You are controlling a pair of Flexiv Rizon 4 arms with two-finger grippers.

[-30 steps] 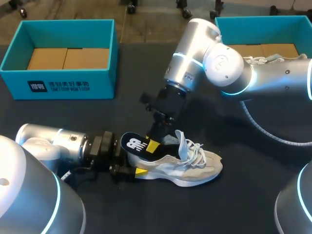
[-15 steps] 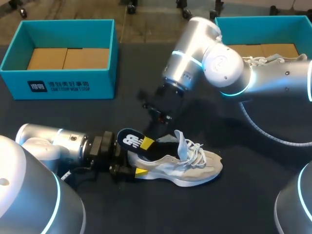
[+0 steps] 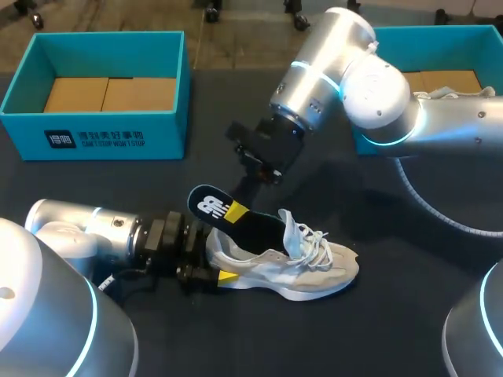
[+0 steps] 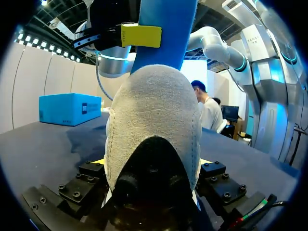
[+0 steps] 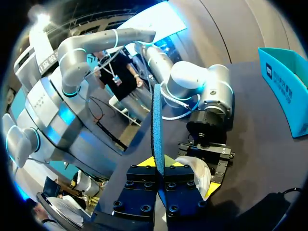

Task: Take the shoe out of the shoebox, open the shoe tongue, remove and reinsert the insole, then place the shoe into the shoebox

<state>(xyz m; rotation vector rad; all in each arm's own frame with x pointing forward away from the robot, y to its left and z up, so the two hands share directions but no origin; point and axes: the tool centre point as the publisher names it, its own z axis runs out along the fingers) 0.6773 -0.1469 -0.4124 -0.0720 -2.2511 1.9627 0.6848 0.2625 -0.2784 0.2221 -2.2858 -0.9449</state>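
A light grey shoe with white laces stands upright on the dark table. My left gripper is shut on its heel; in the left wrist view the heel fills the space between my fingers. A dark blue insole with a white logo sticks up and to the left out of the shoe's opening. My right gripper is shut on the insole near its heel end. In the right wrist view the insole stands edge-on between the yellow tips of that gripper, with the shoe just below.
A teal shoebox with a cardboard bottom stands at the back left. A second teal box at the back right holds another shoe. My right arm crosses the table's middle.
My right gripper closed on the insole and rose up and back, drawing the insole further out of the shoe. The left gripper and the shoe stayed put.
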